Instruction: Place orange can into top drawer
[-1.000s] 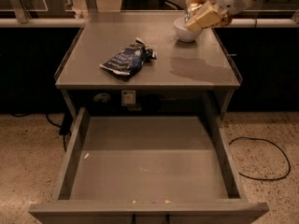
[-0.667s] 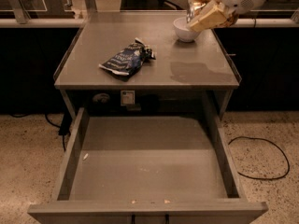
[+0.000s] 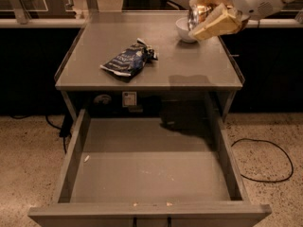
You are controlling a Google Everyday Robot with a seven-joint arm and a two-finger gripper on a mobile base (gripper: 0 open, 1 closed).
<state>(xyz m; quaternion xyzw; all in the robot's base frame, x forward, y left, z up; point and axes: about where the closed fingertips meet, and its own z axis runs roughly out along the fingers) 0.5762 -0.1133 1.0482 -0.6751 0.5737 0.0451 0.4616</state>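
Over the last second the gripper (image 3: 208,18) is moving steadily toward the front and right while staying high over the back right corner of the grey tabletop (image 3: 189,65). It is heading forward, away from the white bowl (image 3: 182,31). It is clenching the orange can (image 3: 199,14) between its tan fingers (image 3: 220,23), so the can is riding in the air, clear of the tabletop and well apart from the top drawer (image 3: 151,174). I am reading this to mean that the pick-up is done and the carry is barely beginning: the drawer is already standing pulled out below the front edge of the table, its flat grey floor is lying open, and the can is yet to travel farther forward and down into it. The can is showing mostly as a shiny silver top turned toward the camera, with a glint of orange-brown body behind it. It is sitting tilted in the grip, not upright, and the fingers are hiding most of its side. The dark blue snack bag (image 3: 129,59) is lying crumpled on the left part of the tabletop, well away from the gripper, and it is keeping its place across these moments.
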